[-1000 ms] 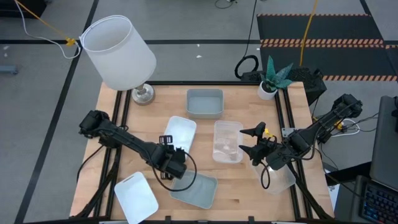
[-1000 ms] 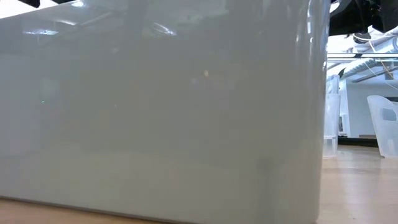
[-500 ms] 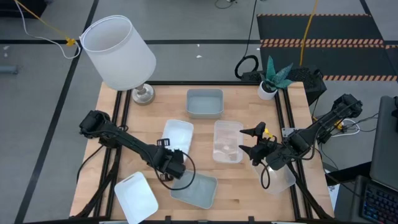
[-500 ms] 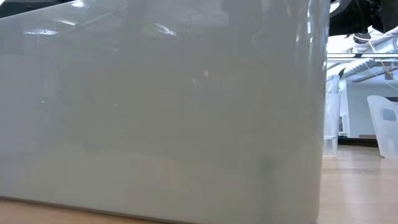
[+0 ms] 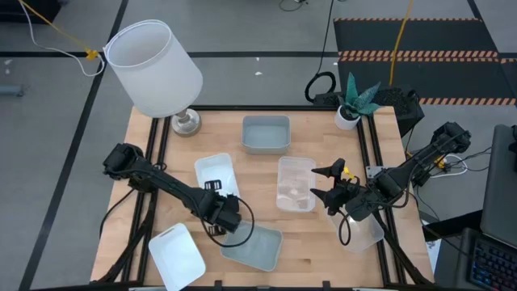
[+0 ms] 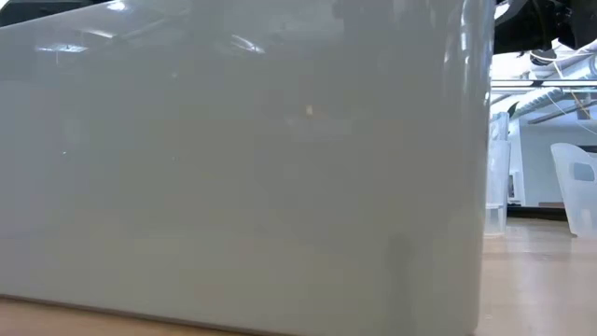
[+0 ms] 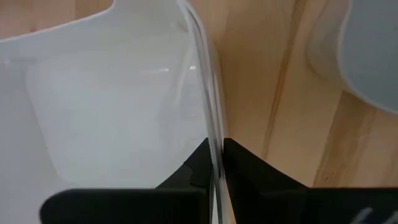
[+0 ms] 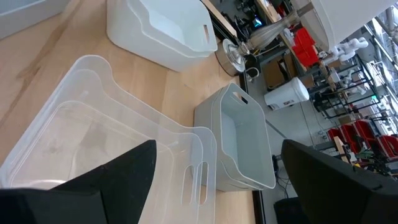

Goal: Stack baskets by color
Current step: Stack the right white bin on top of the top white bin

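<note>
Left pincer [image 7: 214,163] clamping white basket [image 5: 216,174] rim, right pincer [image 5: 323,184] spread wide

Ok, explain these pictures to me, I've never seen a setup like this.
It is a robot with two dark arms at a wooden table. One picture looks straight down from above. One sits at table level, but a basket wall right in front fills it. Two come from cameras on the wrists. On the table lie shallow baskets, white, grey-blue and clear, plus a lamp and a plant pot. The left arm has its jaws shut on the rim of a white basket; its wrist picture shows that pinch up close. The right arm holds nothing: its jaws stand open beside a clear basket.
</note>
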Robot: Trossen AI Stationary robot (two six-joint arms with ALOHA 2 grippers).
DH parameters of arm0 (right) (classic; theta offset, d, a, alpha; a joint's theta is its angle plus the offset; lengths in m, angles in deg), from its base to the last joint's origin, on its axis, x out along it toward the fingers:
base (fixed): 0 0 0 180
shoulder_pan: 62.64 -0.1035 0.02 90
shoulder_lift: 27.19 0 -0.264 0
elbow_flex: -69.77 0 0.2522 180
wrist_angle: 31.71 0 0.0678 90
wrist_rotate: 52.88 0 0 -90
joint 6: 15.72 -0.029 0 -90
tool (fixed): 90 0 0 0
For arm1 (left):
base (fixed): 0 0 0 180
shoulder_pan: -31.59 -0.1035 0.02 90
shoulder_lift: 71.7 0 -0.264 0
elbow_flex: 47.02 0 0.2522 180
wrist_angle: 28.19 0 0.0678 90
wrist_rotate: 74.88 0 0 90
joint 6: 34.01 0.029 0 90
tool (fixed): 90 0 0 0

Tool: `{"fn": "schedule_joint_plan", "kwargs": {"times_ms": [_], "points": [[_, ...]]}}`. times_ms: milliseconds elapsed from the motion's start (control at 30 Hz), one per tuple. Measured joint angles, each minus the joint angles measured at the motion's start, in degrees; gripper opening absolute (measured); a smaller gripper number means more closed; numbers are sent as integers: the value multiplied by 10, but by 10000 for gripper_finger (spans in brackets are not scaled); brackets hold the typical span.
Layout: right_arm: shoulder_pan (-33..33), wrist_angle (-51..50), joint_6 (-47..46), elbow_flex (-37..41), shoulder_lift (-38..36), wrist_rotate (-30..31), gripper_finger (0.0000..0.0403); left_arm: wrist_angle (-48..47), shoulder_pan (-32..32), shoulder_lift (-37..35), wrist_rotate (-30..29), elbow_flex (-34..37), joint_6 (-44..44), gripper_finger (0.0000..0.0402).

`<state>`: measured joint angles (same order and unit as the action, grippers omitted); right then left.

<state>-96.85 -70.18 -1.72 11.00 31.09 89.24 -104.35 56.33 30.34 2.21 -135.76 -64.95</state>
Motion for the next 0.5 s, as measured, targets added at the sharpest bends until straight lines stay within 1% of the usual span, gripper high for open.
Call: {"fn": "schedule_joint_plan", "kwargs": {"times_ms": [200, 500], "points": [[0, 0, 0, 0, 0, 0, 338, 31, -4, 0, -4, 0, 64, 30], [0, 0, 0, 0, 0, 0, 338, 31, -26, 0, -6, 0, 98, 30]]}}
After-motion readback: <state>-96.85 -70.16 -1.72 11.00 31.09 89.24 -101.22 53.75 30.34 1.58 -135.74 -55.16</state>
